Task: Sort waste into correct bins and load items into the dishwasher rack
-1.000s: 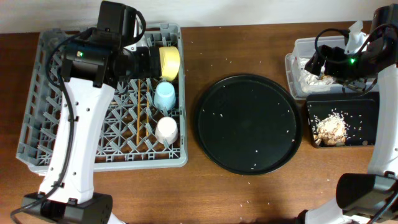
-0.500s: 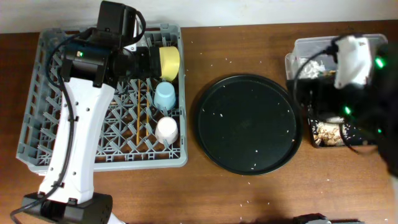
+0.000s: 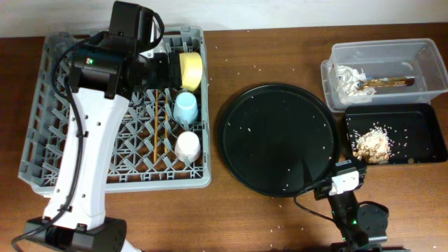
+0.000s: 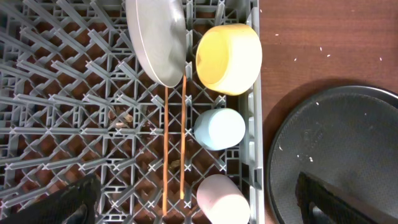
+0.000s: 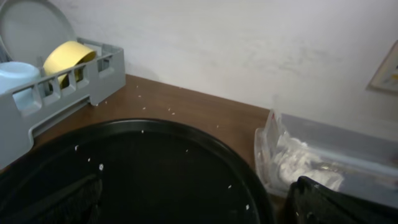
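The grey rack [image 3: 42,161] holds a yellow bowl [image 3: 190,70], light-blue cup [image 3: 186,108], pinkish-white cup [image 3: 187,145] and two chopsticks [image 3: 155,133]. The white plate [image 4: 155,37] stands upright beside the bowl [image 4: 229,57] in the left wrist view. My left gripper [image 4: 196,194] is open and empty above the cups. The clear tub [image 3: 381,52] holds the napkin [image 3: 345,75] and wrapper [image 3: 388,82]. The black tray [image 3: 399,115] holds food scraps [image 3: 372,145]. My right gripper [image 5: 196,199] is open and empty, low at the table's front [image 3: 346,178].
A large round black tray [image 3: 280,140] with a few crumbs lies between the rack and the bins. White crumbs are scattered on the wooden table [image 3: 273,49]. The left arm [image 3: 98,140] stretches over the rack's middle.
My right arm has swung from above the clear tub down to the table's front edge by the round tray. The left arm has not moved.
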Action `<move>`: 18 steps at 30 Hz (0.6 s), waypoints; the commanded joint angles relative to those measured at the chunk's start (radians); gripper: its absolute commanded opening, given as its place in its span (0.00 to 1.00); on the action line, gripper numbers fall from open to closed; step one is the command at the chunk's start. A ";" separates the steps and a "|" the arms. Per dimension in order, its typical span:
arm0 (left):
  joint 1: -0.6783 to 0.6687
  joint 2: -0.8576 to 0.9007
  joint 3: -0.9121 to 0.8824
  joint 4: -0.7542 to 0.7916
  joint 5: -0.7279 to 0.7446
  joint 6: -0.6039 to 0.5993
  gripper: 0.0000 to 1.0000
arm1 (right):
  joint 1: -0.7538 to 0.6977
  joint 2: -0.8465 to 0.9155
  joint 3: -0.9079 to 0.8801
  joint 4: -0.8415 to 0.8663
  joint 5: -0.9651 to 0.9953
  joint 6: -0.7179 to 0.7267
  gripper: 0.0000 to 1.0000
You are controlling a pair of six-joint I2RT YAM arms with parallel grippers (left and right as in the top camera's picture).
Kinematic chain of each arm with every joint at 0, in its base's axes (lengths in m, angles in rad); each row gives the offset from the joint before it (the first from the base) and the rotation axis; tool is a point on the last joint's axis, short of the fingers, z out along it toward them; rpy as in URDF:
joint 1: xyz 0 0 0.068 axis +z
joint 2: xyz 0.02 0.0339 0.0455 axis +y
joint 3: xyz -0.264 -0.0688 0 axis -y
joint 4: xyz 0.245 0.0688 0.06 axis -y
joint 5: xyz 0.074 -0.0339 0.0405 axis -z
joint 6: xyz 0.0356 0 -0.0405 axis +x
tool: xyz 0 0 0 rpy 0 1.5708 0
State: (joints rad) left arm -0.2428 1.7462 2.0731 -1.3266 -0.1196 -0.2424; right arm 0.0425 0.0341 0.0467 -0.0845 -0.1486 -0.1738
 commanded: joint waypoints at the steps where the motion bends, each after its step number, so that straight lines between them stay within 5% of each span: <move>1: 0.001 -0.008 0.007 0.003 0.003 0.005 0.99 | -0.004 -0.031 -0.041 0.021 -0.009 0.026 0.98; 18: 0.003 -0.008 0.003 0.003 -0.008 0.005 0.99 | -0.004 -0.031 -0.041 0.021 -0.006 0.026 0.98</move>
State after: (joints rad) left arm -0.2428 1.7462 2.0731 -1.3258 -0.1200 -0.2424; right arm 0.0425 0.0154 0.0158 -0.0662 -0.1486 -0.1589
